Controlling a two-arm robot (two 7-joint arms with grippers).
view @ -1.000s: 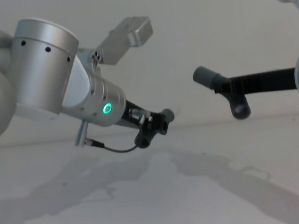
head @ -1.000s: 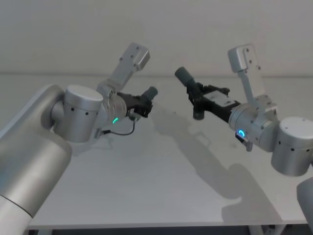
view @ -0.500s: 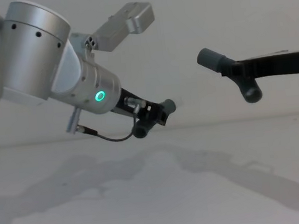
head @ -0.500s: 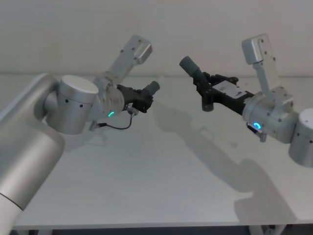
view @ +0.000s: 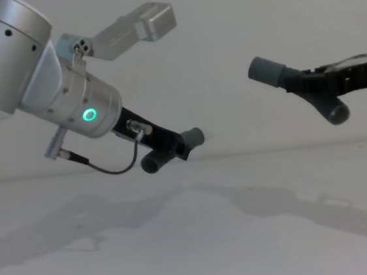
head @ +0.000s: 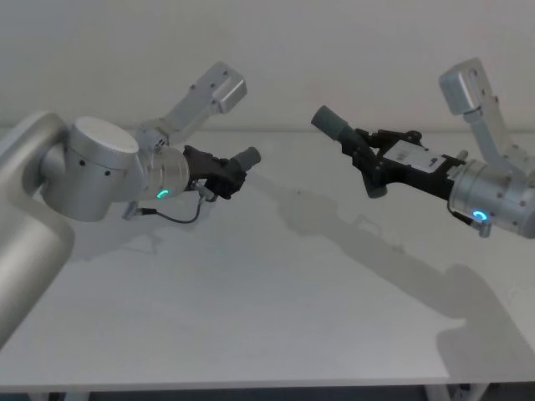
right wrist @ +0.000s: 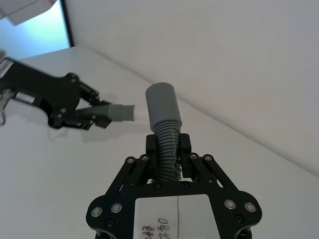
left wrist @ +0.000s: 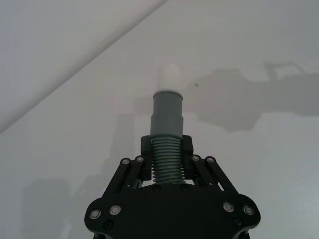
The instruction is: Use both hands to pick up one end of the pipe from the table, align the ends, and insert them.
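The left black long-fingered gripper pinches a ribbed grey plastic pipe piece, whitish tip beyond the jaws. The right gripper pinches the plain-socket grey piece. The ends are well apart, seemingly unaligned, above the white table.

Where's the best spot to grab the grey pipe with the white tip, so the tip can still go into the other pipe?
Grab its ribbed middle, coming from behind, one finger on each side. The left gripper holds the pipe that way: the ridges likely stop slipping, and the white tip sticks out free in front.
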